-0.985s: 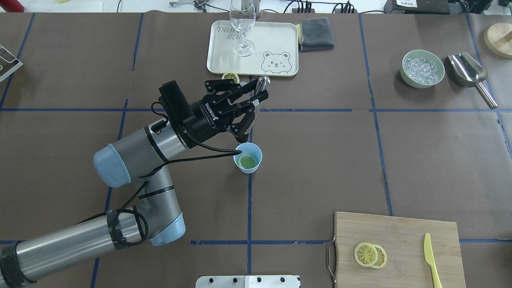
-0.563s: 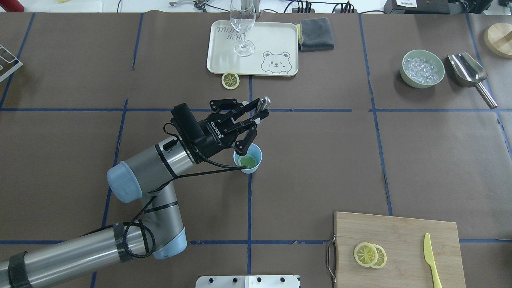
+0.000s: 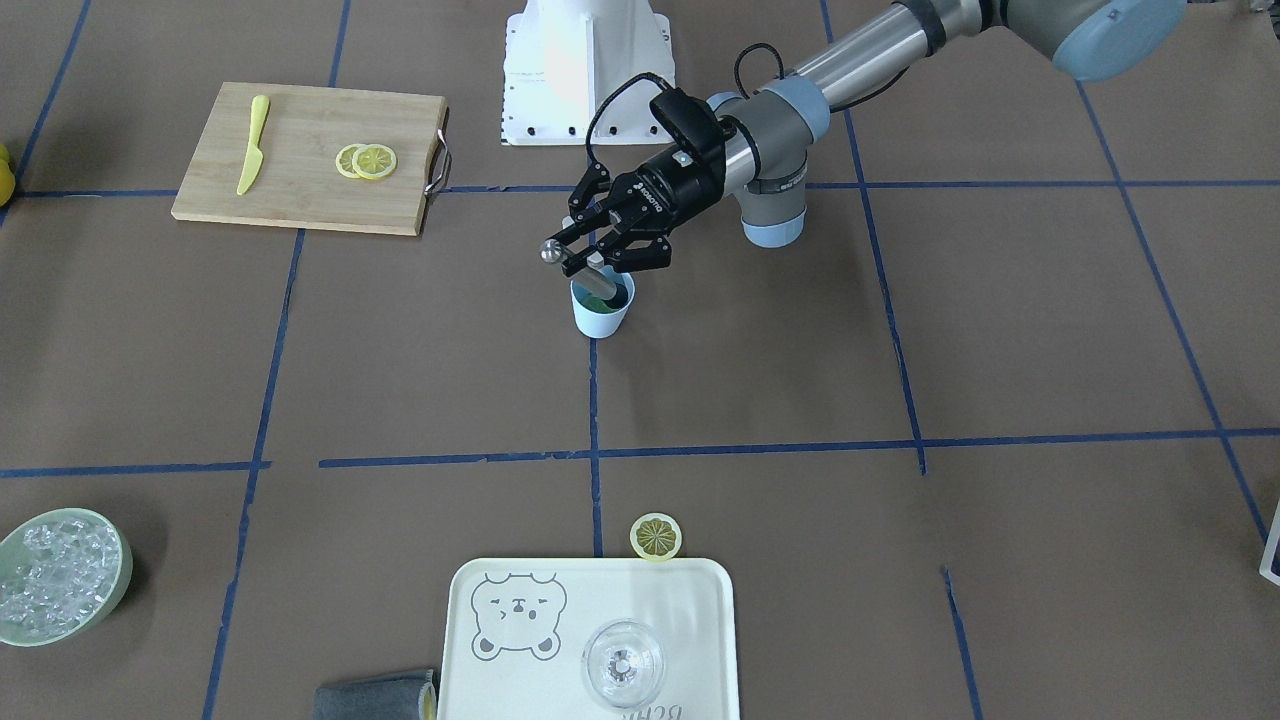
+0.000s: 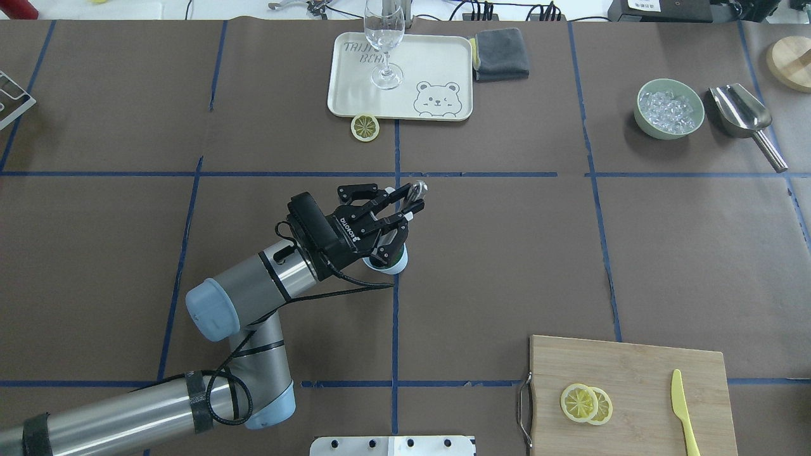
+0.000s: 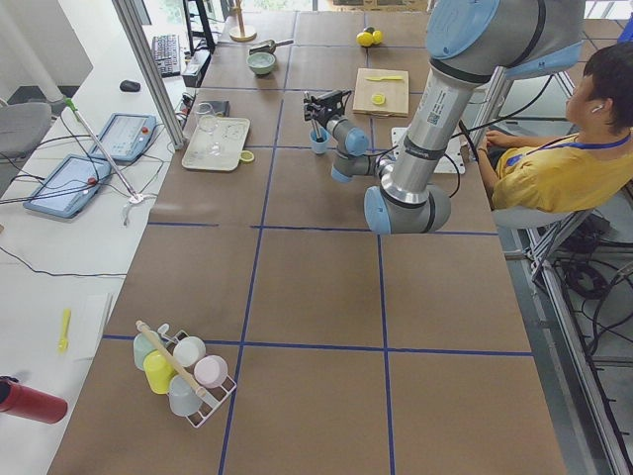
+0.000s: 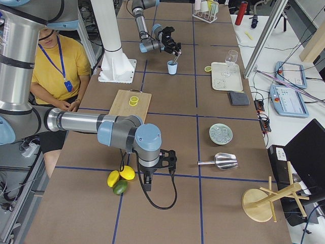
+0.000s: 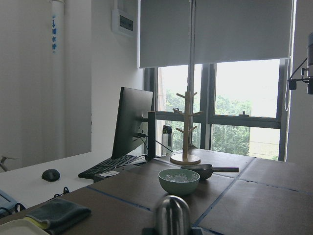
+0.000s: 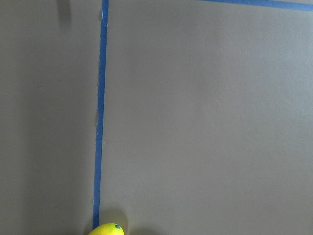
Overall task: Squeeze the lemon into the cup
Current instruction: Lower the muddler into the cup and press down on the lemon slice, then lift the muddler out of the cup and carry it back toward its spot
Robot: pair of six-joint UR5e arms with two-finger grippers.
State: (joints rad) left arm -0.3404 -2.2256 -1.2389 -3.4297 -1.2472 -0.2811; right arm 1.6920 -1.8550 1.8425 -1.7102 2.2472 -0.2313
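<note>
The light-blue cup (image 3: 600,316) stands mid-table, mostly hidden under my left gripper in the overhead view (image 4: 398,266); something green lies inside it. My left gripper (image 3: 598,262) (image 4: 402,216) is shut on a metal rod (image 3: 551,250) that slants down into the cup. One lemon slice (image 4: 365,127) (image 3: 655,536) lies on the table by the tray's edge. Two overlapping slices (image 4: 586,403) (image 3: 366,160) lie on the cutting board. My right gripper (image 6: 148,182) shows only in the exterior right view, far from the cup; it is open.
A cream tray (image 4: 431,69) holds a clear stemmed glass (image 4: 384,38), with a grey cloth (image 4: 502,54) beside it. An ice bowl (image 4: 670,108) and metal scoop (image 4: 744,117) are far right. The cutting board (image 4: 633,373) carries a yellow knife (image 4: 683,411). Whole lemons (image 6: 121,176) lie by the right arm.
My left gripper has moved back toward the robot and down with the metal rod. The rod's lower end now sits in the cup, and the gripper covers most of the cup from above.
</note>
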